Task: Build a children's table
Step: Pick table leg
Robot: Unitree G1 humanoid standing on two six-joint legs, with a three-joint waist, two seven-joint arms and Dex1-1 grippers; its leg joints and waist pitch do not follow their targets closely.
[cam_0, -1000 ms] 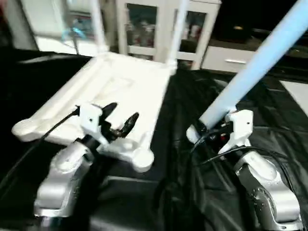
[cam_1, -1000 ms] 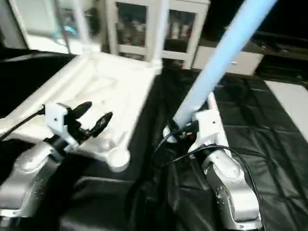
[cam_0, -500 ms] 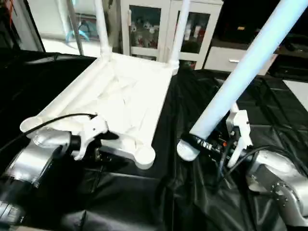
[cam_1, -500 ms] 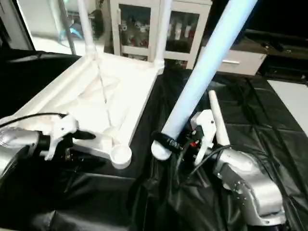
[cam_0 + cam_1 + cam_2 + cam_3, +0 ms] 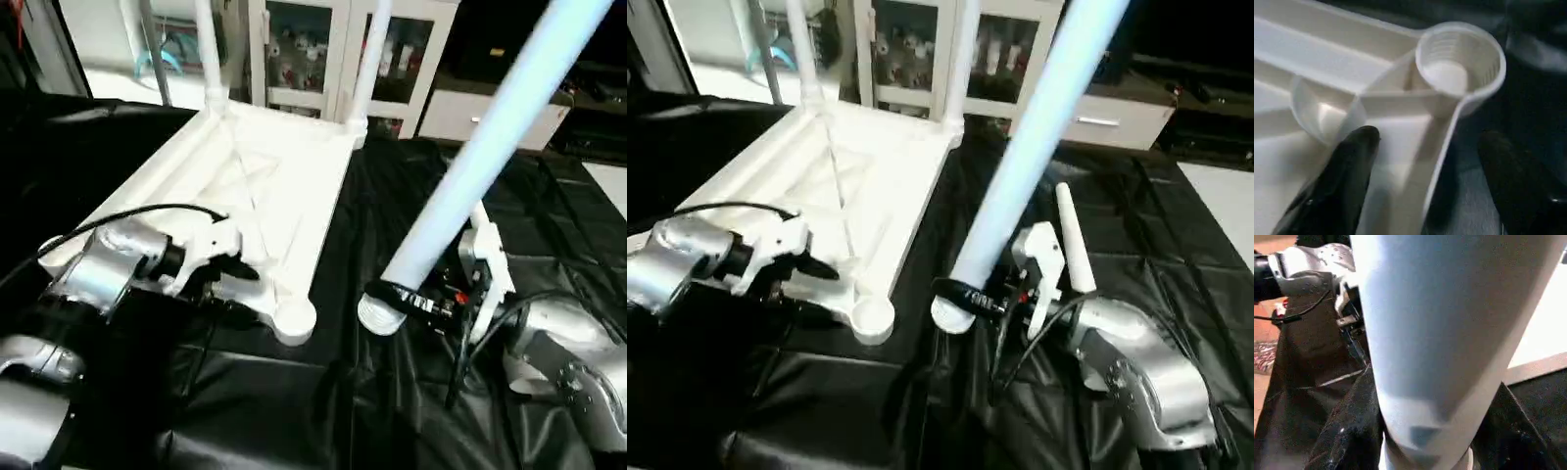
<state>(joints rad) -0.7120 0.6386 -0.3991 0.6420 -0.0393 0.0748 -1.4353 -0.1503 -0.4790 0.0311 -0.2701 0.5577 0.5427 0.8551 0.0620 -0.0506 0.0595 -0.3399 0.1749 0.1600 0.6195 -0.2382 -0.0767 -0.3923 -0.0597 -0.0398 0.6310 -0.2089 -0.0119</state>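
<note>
From the head camera, we see the white plastic square tabletop (image 5: 257,186) lying upside down on the black-draped work table (image 5: 549,225), X-ribbed underside up. Two long white tapered round legs (image 5: 208,49) stand upright in its far corner sockets. Our left gripper (image 5: 238,275) sits at the near edge of the tabletop, just beside the empty round corner socket (image 5: 294,315). Our right gripper (image 5: 416,299) is clamped around the thick lower end of a third white tapered leg (image 5: 490,137), which slants up and away over the black cloth, its threaded end near the empty socket but apart from it. A fourth white leg (image 5: 1070,240) lies on the cloth behind that gripper.

At the left wrist, we see the two black fingers (image 5: 1342,181) spread wide, one over the ribbed underside and the other outside the rim, holding nothing; the empty socket (image 5: 1462,61) lies just beyond them.

At the right wrist, the held leg (image 5: 1449,333) rises close before the camera, with black cloth on both sides.
</note>
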